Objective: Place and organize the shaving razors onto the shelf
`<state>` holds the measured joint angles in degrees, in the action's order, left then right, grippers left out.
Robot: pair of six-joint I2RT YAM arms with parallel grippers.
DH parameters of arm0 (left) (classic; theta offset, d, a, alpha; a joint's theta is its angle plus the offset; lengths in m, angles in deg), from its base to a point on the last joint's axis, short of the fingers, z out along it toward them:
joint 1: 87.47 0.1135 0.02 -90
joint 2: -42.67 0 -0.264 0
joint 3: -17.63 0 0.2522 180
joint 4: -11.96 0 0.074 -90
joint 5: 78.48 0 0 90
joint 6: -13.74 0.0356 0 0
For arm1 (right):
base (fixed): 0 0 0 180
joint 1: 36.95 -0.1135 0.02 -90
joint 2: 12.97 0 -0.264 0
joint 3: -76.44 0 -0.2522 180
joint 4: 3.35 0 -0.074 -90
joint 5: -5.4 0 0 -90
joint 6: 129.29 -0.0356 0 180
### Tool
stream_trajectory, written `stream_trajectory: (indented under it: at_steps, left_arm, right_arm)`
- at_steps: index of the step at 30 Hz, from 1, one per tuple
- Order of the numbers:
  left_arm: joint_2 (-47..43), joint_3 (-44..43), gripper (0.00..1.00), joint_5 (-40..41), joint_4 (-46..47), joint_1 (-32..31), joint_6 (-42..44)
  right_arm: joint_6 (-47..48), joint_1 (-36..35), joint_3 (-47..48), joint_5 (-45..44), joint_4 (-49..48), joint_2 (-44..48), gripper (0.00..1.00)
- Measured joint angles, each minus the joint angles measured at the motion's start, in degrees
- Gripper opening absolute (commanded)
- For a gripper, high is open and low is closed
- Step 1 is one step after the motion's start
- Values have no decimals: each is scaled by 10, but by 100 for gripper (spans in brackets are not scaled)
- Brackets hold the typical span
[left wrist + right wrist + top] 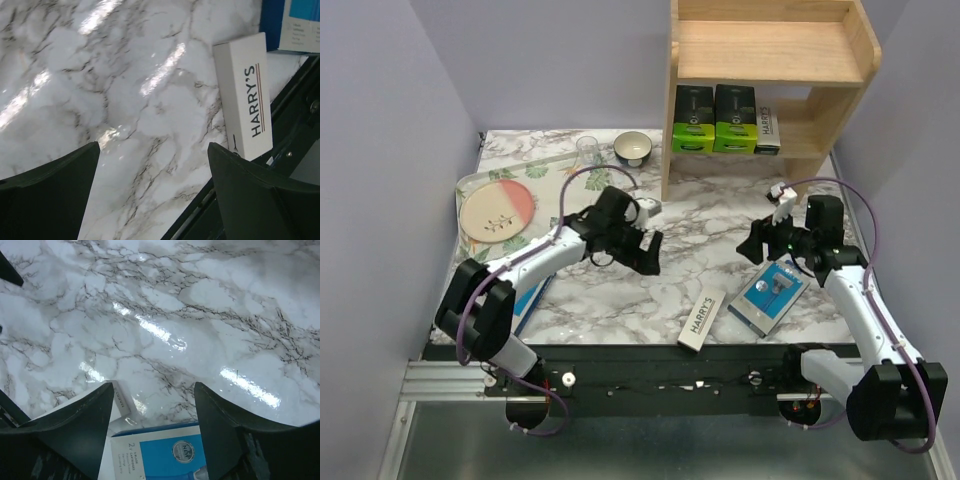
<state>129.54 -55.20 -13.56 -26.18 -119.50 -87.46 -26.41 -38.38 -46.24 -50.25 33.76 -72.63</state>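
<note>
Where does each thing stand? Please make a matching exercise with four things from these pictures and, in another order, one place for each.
Things: 1 black-and-green boxes; 2 flat HARRY'S box; 3 pink plate; 4 bowl.
Places: A on the floral tray; B on the table, left of the shelf; C on the shelf's lower tier; D on the table, near its front edge.
Pairs: 1-C; 2-D; 3-A; 4-B.

Two black boxes (715,118) — lower shelf (770,50) tier
</note>
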Motion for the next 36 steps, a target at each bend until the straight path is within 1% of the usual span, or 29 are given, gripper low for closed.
stream_trajectory:
  at_steps: [2,3,4,5,9,11,13,20,23,28,32,35,36]
  left_arm:
    - [16,-18,98,19,0,-62,5]
    - [28,-30,99,31,0,-83,7]
    - [38,-40,98,39,1,-98,7]
    - [57,-54,98,52,1,-117,8]
    - [139,-128,98,98,-16,-167,7]
    - [178,-161,98,113,-16,-194,5]
    - [193,-172,98,120,-16,-212,2]
    - [218,-214,98,135,-25,-275,-2]
    - [233,-237,98,138,-28,-289,-3]
    - [255,-240,98,142,-37,-307,-10]
    - [276,-250,98,185,-61,-332,-33]
    - [295,-261,93,226,-75,-345,-49]
    - [298,-263,90,230,-78,-345,-52]
  right_arm:
    - [-16,0,3,-7,8,1,81]
    - [-26,0,10,-19,10,-3,85]
    - [-43,0,20,-35,14,-11,93]
    - [-56,0,28,-50,16,-19,95]
    - [-141,7,46,-141,17,-26,96]
    - [-167,9,52,-167,19,-20,96]
    - [-189,10,55,-183,22,-15,96]
    - [-226,30,56,-204,33,13,96]
    - [-230,41,53,-206,33,33,96]
    - [-229,45,41,-207,33,55,96]
    - [-230,45,27,-208,33,60,96]
    - [-232,45,24,-207,33,62,95]
    - [-233,45,24,-207,33,63,95]
